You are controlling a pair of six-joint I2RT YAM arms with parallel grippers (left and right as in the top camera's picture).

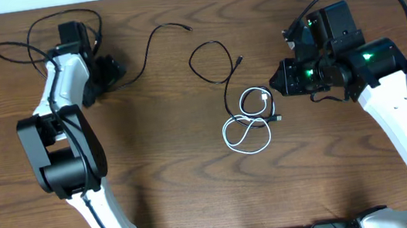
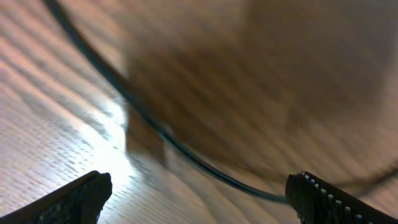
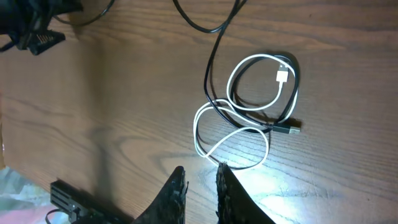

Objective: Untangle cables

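Looking down from overhead: white cable [image 1: 246, 126] coiled mid-table, entwined with black cable [image 1: 217, 69]; second black cable [image 1: 150, 46] lies apart, near left gripper [image 1: 109, 71]. Right gripper [image 1: 281, 79] is beside coil. Left wrist view (blurred): jaws spread wide, black cable between fingertips [image 2: 81, 196], ungripped. Right wrist view: jaws nearly closed, nothing held, well above the table.

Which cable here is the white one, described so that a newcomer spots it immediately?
Look at the middle of the wooden table, just left of the right gripper. The white cable lies there in loops, overlapping a black cable. It is the only pale cable.
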